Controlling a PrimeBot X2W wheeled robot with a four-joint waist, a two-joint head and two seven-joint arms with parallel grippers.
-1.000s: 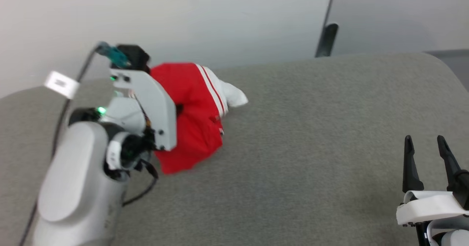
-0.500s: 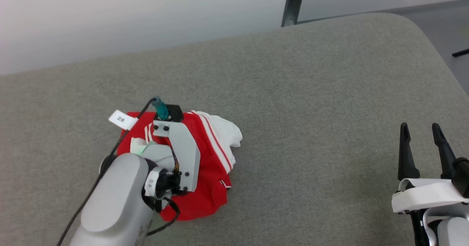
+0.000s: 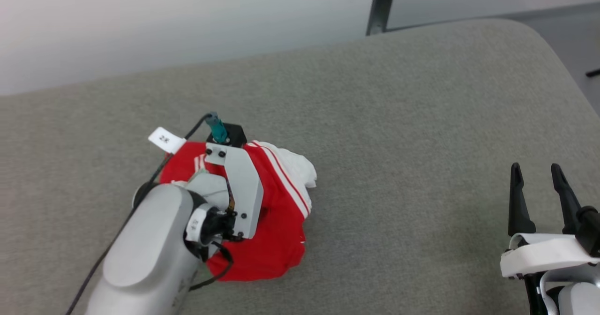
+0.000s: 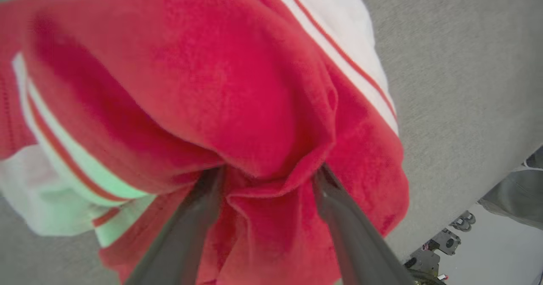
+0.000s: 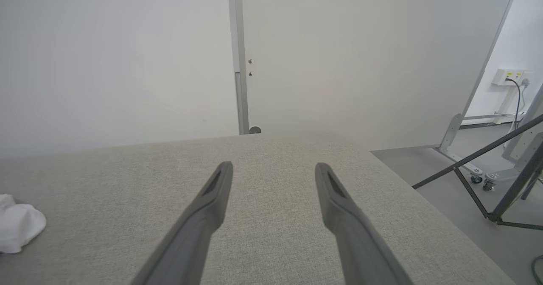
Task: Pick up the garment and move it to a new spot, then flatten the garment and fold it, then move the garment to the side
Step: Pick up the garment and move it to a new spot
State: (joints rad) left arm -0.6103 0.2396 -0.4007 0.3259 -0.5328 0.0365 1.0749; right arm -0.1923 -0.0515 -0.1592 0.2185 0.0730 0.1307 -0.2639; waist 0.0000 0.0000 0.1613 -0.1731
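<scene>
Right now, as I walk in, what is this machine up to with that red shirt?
The robot's left tool is down on a crumpled red and white jersey that lies in a heap on the grey padded table. Its fingers stand apart, with a fold of red cloth bunched between them, so it is not pinching the cloth. The right tool hangs open off to the side, holding nothing. The jersey is not yet flattened or folded.
</scene>
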